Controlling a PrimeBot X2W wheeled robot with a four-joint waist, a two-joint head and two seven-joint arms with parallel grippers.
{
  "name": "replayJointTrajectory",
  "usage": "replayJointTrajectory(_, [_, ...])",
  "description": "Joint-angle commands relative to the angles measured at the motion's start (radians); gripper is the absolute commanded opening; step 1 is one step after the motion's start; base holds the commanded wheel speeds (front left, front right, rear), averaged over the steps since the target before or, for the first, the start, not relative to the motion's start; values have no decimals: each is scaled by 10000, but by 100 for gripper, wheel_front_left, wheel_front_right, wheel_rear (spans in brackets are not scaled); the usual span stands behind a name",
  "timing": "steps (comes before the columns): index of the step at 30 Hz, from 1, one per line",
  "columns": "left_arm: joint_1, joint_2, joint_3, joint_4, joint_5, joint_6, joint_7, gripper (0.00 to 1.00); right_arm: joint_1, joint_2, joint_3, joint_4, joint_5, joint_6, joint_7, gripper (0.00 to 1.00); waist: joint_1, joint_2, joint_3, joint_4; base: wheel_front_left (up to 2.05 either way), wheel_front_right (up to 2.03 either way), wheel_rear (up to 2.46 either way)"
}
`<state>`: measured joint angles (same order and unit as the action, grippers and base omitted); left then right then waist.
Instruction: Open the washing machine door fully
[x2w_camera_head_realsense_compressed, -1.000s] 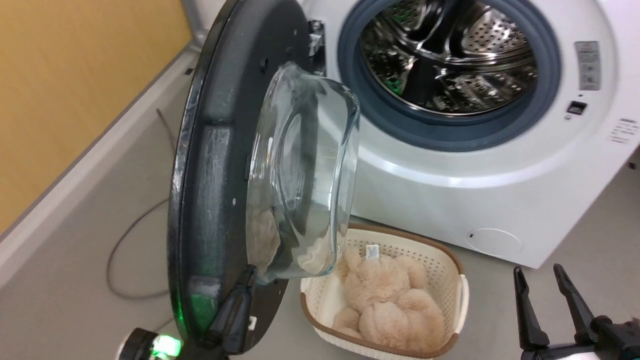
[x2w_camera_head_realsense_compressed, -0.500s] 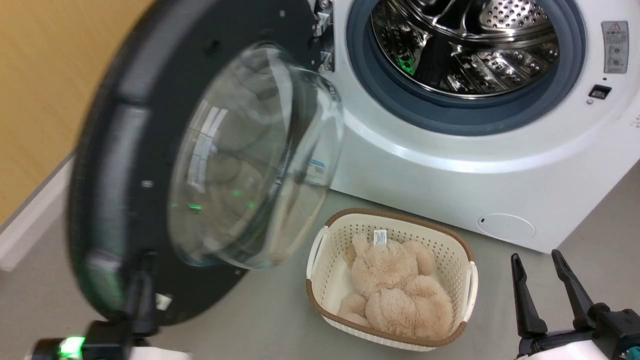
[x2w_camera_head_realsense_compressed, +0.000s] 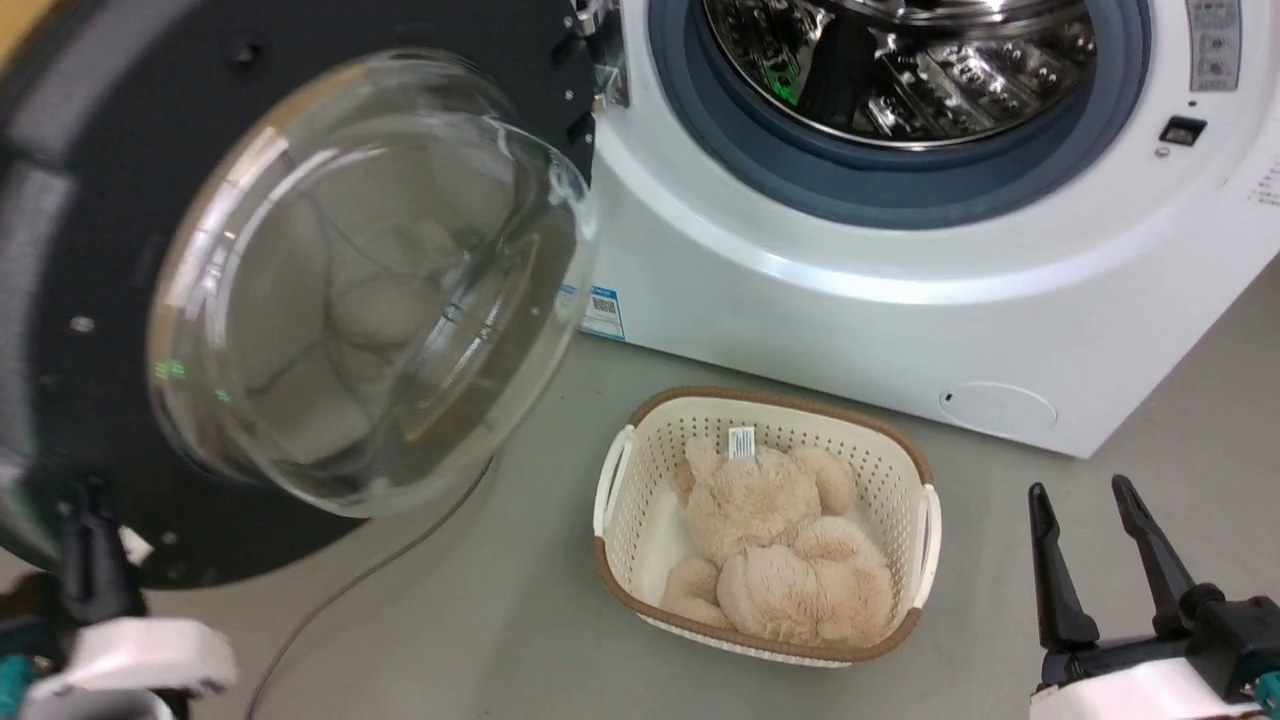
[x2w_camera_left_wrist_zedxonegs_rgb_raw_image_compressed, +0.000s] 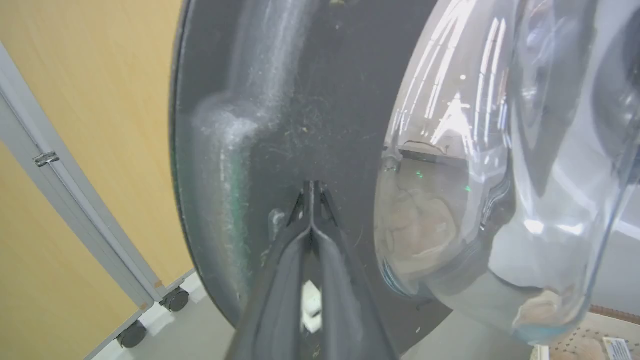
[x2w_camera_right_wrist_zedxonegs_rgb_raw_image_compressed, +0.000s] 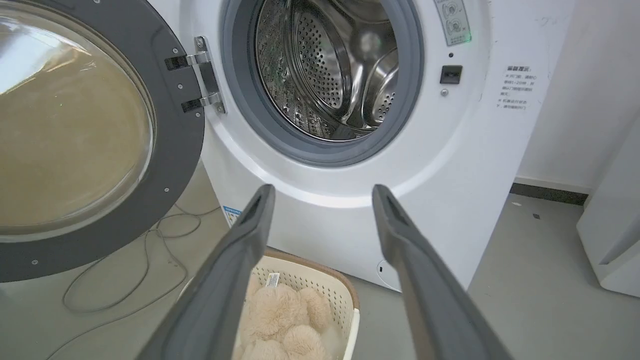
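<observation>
The washing machine door (x2w_camera_head_realsense_compressed: 360, 290) stands wide open, hinged left of the drum opening (x2w_camera_head_realsense_compressed: 900, 90). The left gripper (x2w_camera_left_wrist_zedxonegs_rgb_raw_image_compressed: 311, 187), fingers pressed together and gripping nothing, touches the door's inner face near its rim. The right gripper (x2w_camera_head_realsense_compressed: 1078, 487) hangs spread and empty, low and right of the drum opening.

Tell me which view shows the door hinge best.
The right wrist view: the hinge is whole and sharp beside the door. The head view catches part at its top edge. The left wrist view faces the door's inner panel.
</observation>
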<state>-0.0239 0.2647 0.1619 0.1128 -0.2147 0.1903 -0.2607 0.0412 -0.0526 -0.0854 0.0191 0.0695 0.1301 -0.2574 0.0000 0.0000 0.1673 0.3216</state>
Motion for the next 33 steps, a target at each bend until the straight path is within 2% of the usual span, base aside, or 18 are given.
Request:
replayJointTrajectory(1, [-284, 42, 236, 111, -46, -41, -11, 0, -174, 24, 7, -40, -81, 6, -44, 100, 0, 0, 58, -51, 0, 0, 0])
replayJointTrajectory(8, [-1376, 112, 1148, 1066, -111, -464, -11, 0, -389, 24, 93, -12, -191, 6, -44, 100, 0, 0, 350, -323, 0, 0, 0])
replayJointTrajectory(15, [-2248, 480, 1916, 2522, -214, -814, -11, 0, -531, 24, 95, 5, -267, 6, -44, 100, 0, 0, 551, -723, 0, 0, 0])
replayJointTrajectory(23, [-3091, 883, 2312, 3863, -161, -1124, -11, 0, -649, 24, 97, 51, -307, 6, -44, 100, 0, 0, 708, -1005, 0, 0, 0])
replayJointTrajectory(29, [-3495, 1148, 2623, 4454, -118, -1192, -11, 0, -682, 24, 110, 64, -344, 6, -44, 100, 0, 0, 672, -1118, 0, 0, 0])
replayJointTrajectory(33, [-3436, 1082, 2745, 4196, 17, -1289, -11, 0, -636, 24, 54, 52, -300, 6, -44, 100, 0, 0, 539, -1169, 0, 0, 0])
